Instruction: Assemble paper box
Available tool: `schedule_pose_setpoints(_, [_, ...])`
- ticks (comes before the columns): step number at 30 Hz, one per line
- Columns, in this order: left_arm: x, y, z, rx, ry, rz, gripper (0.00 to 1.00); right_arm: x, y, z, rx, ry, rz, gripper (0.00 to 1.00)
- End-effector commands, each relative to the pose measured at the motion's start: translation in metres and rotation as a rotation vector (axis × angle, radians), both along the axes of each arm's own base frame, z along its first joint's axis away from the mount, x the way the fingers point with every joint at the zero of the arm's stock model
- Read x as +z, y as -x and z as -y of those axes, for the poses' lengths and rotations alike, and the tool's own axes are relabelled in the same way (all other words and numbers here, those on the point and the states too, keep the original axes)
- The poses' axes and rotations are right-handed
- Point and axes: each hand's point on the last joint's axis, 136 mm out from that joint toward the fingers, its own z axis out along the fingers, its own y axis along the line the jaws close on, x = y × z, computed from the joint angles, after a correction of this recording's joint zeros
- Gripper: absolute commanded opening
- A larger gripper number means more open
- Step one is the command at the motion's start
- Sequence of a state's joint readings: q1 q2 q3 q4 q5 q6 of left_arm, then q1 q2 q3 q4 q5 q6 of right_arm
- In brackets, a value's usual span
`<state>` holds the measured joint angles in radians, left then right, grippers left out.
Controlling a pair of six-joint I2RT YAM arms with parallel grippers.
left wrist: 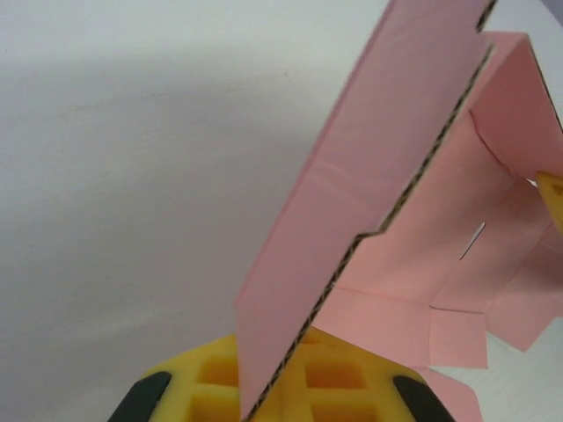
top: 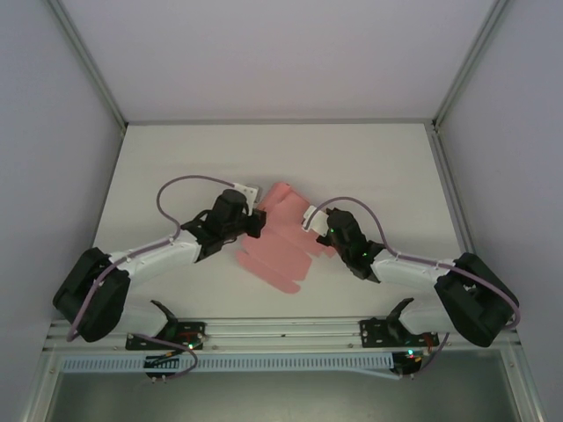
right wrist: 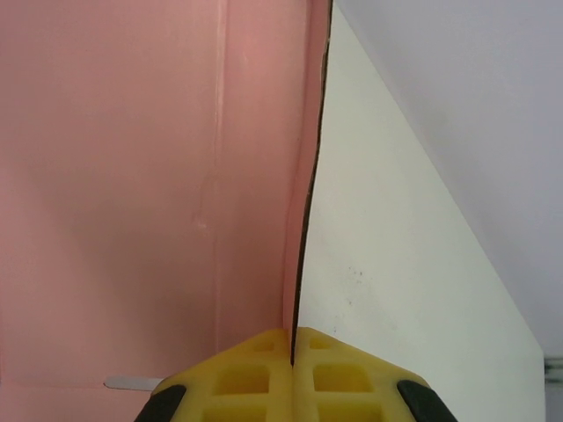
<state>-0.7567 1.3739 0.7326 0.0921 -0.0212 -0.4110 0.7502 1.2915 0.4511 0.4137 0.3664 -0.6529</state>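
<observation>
The box (left wrist: 387, 149) is matt pink card, its cut edge corrugated. Yellow pads (right wrist: 264, 352), bottom centre, look like soft moulded rubber. The table (top: 378, 167) is smooth, matt white.

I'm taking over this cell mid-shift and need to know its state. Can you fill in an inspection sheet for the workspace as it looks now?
Surface: white table, carrying the card between the two arms.
Job's things: pink paper box, not yet assembled; sheet mostly flat, a panel raised at each hand.
Clutter: nothing seen.
Grippers: left hand shut on a raised panel's edge; right hand shut on another edge of the card.
Cables: a mauve cable loops over each arm near its wrist.
Surroundings: pale walls with metal frame posts; slotted rail at the near edge.
</observation>
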Motion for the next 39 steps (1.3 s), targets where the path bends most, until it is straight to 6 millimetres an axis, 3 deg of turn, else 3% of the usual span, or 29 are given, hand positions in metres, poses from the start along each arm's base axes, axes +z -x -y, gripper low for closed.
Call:
schedule_pose_setpoints(1, [-0.001, -0.008, 0.000, 0.047, -0.115, 0.056, 0.06, 0.009, 0.000, -0.016, 0.042, -0.053, -0.016, 0.00])
schedule_pose_setpoints(3, [-0.007, -0.009, 0.003, 0.061, -0.145, 0.054, 0.12, 0.007, -0.001, -0.017, 0.041, -0.047, -0.027, 0.00])
schedule_pose_setpoints(10, [-0.014, -0.004, 0.042, -0.018, -0.176, 0.086, 0.11, 0.003, 0.001, -0.021, 0.059, -0.054, -0.052, 0.00])
schedule_pose_setpoints(14, [-0.021, 0.002, 0.062, -0.066, -0.159, 0.076, 0.16, 0.002, 0.000, -0.020, 0.055, -0.056, -0.059, 0.00])
schedule_pose_setpoints(20, [-0.016, 0.006, 0.063, -0.069, -0.152, 0.069, 0.26, 0.001, -0.002, -0.017, 0.043, -0.056, -0.064, 0.00])
schedule_pose_setpoints(23, [0.000, 0.011, 0.058, -0.061, -0.120, 0.090, 0.30, 0.001, -0.003, -0.014, 0.032, -0.052, -0.061, 0.00])
schedule_pose_setpoints(28, [0.027, 0.012, 0.036, -0.005, -0.085, 0.129, 0.48, 0.000, -0.004, -0.011, 0.023, -0.042, -0.059, 0.00])
schedule_pose_setpoints(31, [0.040, 0.009, 0.011, 0.074, -0.067, 0.133, 0.67, 0.002, -0.004, -0.011, 0.025, -0.044, -0.053, 0.00])
schedule_pose_setpoints(39, [0.066, -0.001, -0.059, 0.275, -0.004, 0.148, 0.98, 0.009, -0.001, -0.013, 0.062, -0.042, -0.019, 0.00])
